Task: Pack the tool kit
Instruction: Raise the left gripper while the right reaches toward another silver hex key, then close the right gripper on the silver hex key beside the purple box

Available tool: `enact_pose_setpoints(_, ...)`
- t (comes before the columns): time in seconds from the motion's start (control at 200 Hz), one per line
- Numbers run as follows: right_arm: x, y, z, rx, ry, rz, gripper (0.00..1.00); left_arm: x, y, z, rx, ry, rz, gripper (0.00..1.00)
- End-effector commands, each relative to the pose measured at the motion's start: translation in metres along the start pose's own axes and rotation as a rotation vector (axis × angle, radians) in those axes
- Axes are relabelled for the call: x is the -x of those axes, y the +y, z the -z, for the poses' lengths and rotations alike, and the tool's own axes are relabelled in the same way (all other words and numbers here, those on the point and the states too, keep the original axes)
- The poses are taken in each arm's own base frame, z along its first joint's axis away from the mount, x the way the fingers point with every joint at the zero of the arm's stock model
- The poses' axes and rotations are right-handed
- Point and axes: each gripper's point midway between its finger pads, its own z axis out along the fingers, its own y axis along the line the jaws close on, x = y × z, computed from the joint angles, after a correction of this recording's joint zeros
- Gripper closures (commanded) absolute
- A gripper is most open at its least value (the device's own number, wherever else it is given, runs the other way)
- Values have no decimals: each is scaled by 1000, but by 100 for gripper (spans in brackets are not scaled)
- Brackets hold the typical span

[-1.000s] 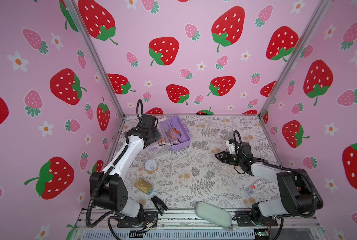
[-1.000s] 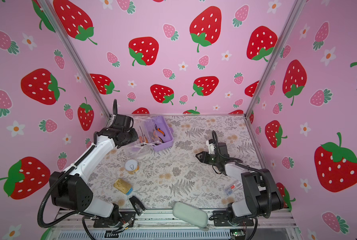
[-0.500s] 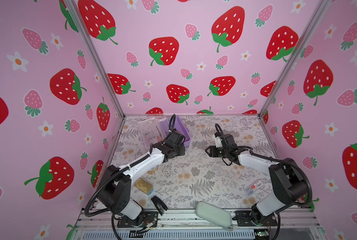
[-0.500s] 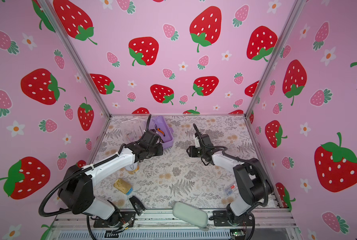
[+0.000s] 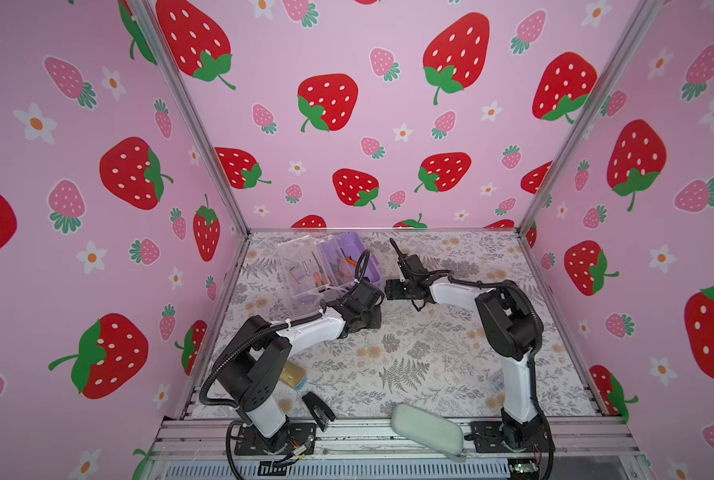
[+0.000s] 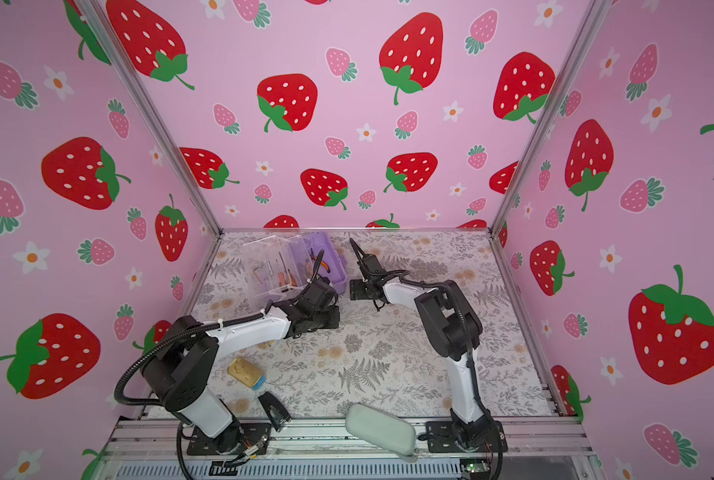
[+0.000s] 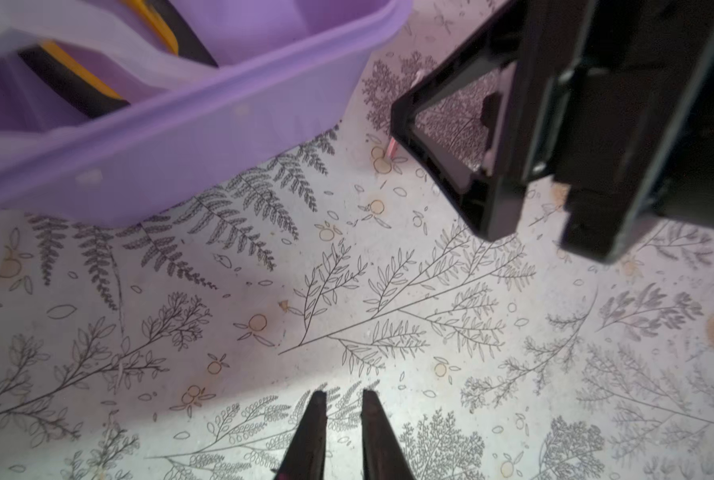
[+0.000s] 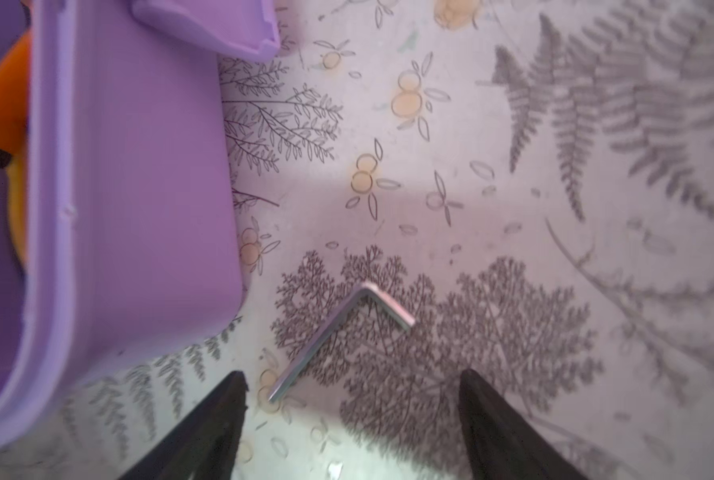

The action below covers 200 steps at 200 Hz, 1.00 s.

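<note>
The tool kit (image 5: 371,266) (image 6: 335,266) stands open at the back left, a lilac base with its clear lid (image 5: 299,266) laid back and orange-handled pliers (image 5: 345,262) inside. A silver hex key (image 8: 338,332) lies on the mat beside the base's wall (image 8: 139,187). My right gripper (image 8: 353,386) (image 5: 391,289) is low over the mat and open wide, and the key's long end reaches in between its tips, untouched. My left gripper (image 7: 344,395) hovers by the case's near right corner (image 7: 180,137), its jaws a narrow gap apart and empty, facing the right gripper.
A pale green pouch (image 5: 425,430) overhangs the front rail. A gold tin (image 6: 245,371) and a small black clip (image 5: 317,409) lie front left by the left arm's base. A small clear packet (image 5: 497,380) lies behind the right arm. Pink walls close three sides.
The left arm has swung from the case's left side round to its near right corner. The right gripper has moved left and back to just beside the case.
</note>
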Motion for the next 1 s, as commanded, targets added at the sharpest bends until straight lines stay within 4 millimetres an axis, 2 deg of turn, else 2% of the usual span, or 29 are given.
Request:
enact_pose_setpoints(0.0,-15,-7,-18,-38,73,-26,42,13,7,9,-9,-55,40,80)
enact_pose_setpoints(0.045,-14,-6,-25,-39,81,-31,48,13,13,11,-7,-58,64,80)
enact_pose_setpoints(0.095,-15,-6,-31,-46,92,-34,60,14,19,12,-13,-62,91,80)
enact_pose_setpoints(0.15,-17,-7,-37,-61,107,-29,67,15,25,13,-22,-65,120,80)
enact_pose_setpoints(0.34,-26,1,-43,-133,144,72,74,13,33,11,-29,-61,159,80)
enact_pose_setpoints(0.375,-24,5,-43,-140,134,96,73,13,32,10,-35,-55,162,80)
enact_pose_setpoints(0.4,-30,5,-41,-158,154,116,73,12,32,9,-37,-51,166,80)
enact_pose_setpoints(0.54,-37,10,-35,-193,156,170,55,9,28,5,-56,-32,174,80)
enact_pose_setpoints(0.71,-48,18,-35,-187,172,207,56,11,27,7,-57,-33,179,80)
enact_pose_setpoints(0.75,-51,18,-35,-186,176,215,60,10,28,7,-55,-30,180,80)
enact_pose_setpoints(0.84,-60,14,-38,-196,200,225,82,10,28,6,-53,-29,183,80)
enact_pose_setpoints(0.88,-62,12,-38,-202,209,230,89,9,28,7,-54,-28,184,80)
enact_pose_setpoints(0.995,-70,7,-36,-212,220,229,93,9,27,8,-57,-27,189,80)
